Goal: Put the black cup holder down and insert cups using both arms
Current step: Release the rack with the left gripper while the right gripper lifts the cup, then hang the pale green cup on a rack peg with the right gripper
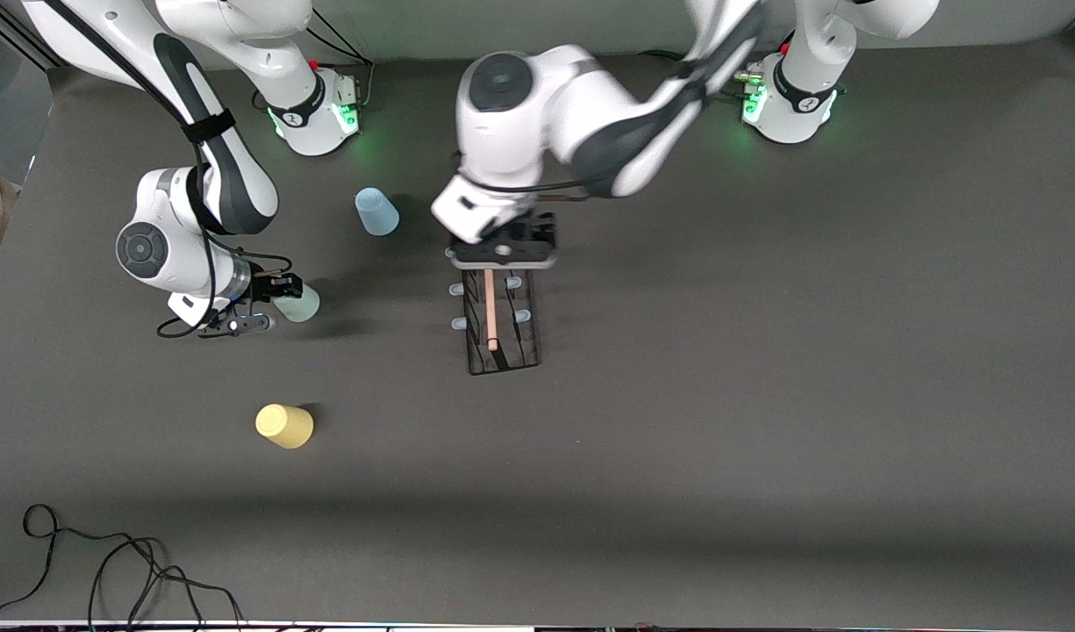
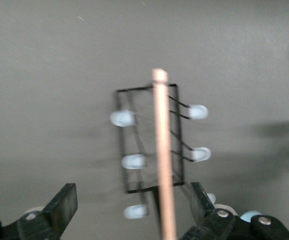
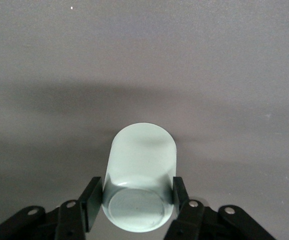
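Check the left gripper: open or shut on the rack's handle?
Open. In the left wrist view the left gripper's fingers stand wide apart, clear of the black cup holder's wooden rod.

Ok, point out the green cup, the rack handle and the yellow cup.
Green cup (image 3: 140, 165): right wrist view, on its side wall.
Rack handle (image 2: 163, 160): left wrist view, mid rod.
Yellow cup (image 1: 284, 426): front view, on its body.

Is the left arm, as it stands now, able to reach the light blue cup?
Probably yes. The left end effector hangs open over the black cup holder, and the light blue cup stands close beside it, with bare table between.
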Controlling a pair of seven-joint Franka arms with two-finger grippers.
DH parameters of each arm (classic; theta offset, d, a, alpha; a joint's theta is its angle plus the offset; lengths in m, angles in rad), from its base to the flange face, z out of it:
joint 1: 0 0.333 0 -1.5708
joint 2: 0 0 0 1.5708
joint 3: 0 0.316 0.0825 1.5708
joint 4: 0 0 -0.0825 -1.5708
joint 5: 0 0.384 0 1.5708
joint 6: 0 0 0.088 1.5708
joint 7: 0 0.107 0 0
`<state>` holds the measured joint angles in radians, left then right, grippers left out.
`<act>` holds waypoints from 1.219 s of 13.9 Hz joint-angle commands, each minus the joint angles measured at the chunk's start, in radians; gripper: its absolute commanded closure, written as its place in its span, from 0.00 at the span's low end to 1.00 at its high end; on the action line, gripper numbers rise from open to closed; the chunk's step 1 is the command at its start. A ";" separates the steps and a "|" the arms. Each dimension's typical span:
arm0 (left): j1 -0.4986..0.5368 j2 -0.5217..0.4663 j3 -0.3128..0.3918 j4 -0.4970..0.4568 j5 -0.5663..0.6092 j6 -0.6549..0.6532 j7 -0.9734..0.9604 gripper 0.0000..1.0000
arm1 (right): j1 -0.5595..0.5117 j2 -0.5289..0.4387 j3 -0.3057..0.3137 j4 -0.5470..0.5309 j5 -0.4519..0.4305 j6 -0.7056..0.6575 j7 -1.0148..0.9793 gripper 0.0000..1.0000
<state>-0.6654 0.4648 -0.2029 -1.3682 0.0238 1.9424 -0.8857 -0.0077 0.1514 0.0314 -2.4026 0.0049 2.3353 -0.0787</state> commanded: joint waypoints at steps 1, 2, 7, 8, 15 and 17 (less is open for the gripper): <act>0.214 -0.294 -0.004 -0.300 -0.143 -0.037 0.266 0.00 | 0.006 -0.016 -0.004 0.026 -0.013 -0.071 0.000 0.88; 0.298 -0.358 -0.003 -0.346 -0.189 -0.081 0.380 0.00 | 0.011 -0.027 -0.002 0.069 -0.011 -0.133 0.002 0.89; 0.616 -0.440 0.005 -0.358 -0.219 -0.273 0.732 0.00 | 0.057 0.005 0.005 0.412 0.033 -0.509 0.016 0.90; 0.662 -0.448 0.007 -0.358 -0.209 -0.287 0.776 0.00 | 0.077 0.019 0.005 0.460 0.059 -0.540 0.060 0.90; 0.840 -0.505 0.008 -0.306 -0.110 -0.382 0.913 0.00 | 0.420 0.063 0.005 0.585 0.141 -0.559 0.556 0.90; 0.839 -0.503 0.019 -0.292 -0.110 -0.393 0.912 0.00 | 0.503 0.066 0.005 0.582 0.141 -0.557 0.617 0.90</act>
<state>0.1754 -0.0336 -0.1865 -1.6813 -0.1093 1.5771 0.0322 0.4437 0.1996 0.0492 -1.8517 0.1323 1.8016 0.4782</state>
